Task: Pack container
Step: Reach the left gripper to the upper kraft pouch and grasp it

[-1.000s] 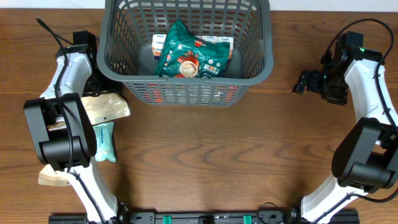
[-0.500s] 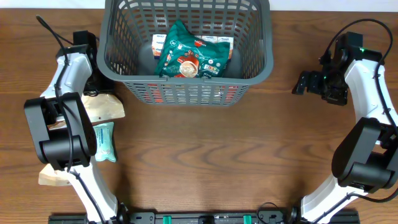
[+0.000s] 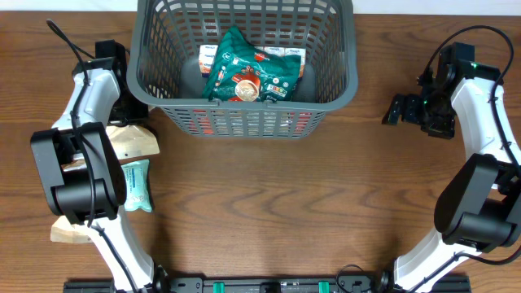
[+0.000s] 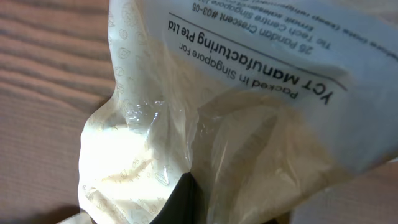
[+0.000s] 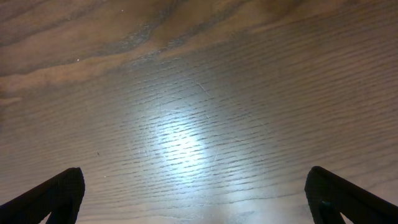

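Container (image 3: 244,122) is sitting just right of left gripper (image 3: 124,114), partly packed.
Bag (image 4: 205,137) is between that gripper's jaws, and they are shut on it; pickup is likely underway, with a lift over the rim coming next. Right gripper (image 5: 199,193) is idling wide open.

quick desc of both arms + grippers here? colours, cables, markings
The left arm and right arm match: white link covers, bulky black cylindrical joints, thin black cables looping off near the wrists. The right gripper is all black, with dark wedge-shaped fingertips. A small green light shows on the right arm. No readable markings.
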